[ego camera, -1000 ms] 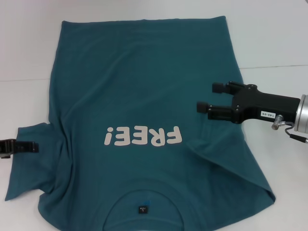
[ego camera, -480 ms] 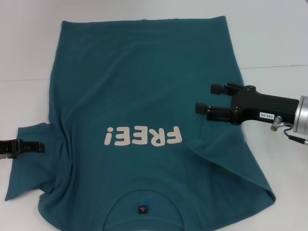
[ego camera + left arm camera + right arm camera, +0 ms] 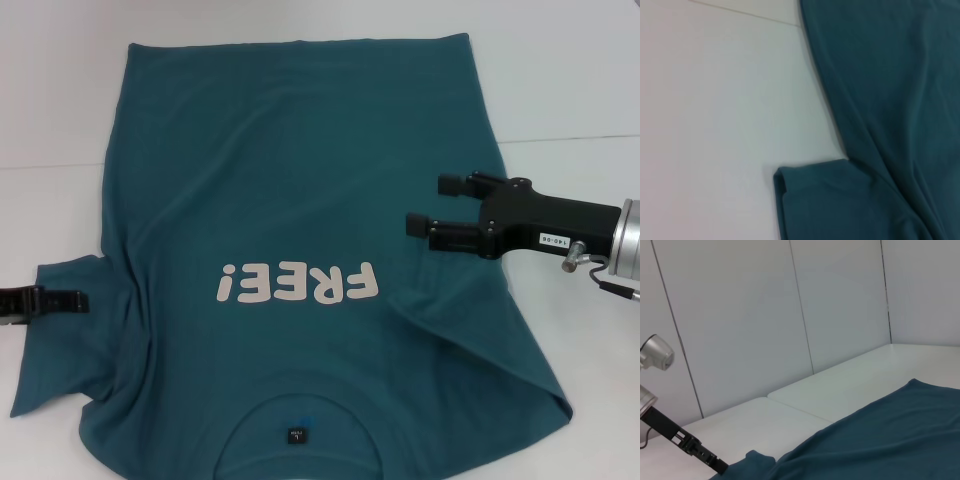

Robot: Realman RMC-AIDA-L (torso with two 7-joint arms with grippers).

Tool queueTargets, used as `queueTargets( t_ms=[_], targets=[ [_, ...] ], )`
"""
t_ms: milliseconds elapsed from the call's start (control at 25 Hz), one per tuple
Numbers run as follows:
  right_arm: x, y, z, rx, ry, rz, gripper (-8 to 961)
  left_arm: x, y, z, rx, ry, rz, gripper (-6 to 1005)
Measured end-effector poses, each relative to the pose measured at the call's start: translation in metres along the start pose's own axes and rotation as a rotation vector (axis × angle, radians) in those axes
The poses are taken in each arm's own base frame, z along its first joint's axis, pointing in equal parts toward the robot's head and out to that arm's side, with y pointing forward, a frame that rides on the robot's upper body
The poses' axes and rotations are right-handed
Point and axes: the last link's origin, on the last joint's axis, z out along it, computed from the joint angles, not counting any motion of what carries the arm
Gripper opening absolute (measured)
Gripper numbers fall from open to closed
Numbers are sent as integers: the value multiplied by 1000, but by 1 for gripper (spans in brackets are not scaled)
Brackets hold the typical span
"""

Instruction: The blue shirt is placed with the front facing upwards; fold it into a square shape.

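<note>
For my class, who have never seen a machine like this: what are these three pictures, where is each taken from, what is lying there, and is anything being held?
This is a robot with two arms, each ending in a gripping tool. The wide picture comes from a camera on its head, looking down at a white table. Spread on it is the blue shirt, front up, with the white word FREE! on the chest and a small neck label nearest the robot. The right tool is open, over the shirt's right edge, holding nothing. The left tool is at the left sleeve; whether it grips the cloth cannot be told. The other two pictures come from cameras on the wrists: the left one looks down on that sleeve, the right one looks across the shirt to the left arm and a white wall.
</note>
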Motion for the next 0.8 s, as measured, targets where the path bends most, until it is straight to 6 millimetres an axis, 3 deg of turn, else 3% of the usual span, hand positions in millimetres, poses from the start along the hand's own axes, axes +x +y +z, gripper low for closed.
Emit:
queueTargets(
  t_ms=[800],
  targets=[
    [0,1,1,-4,-2,15,928,-4,-11,1,11,-16,2,936]
  ],
)
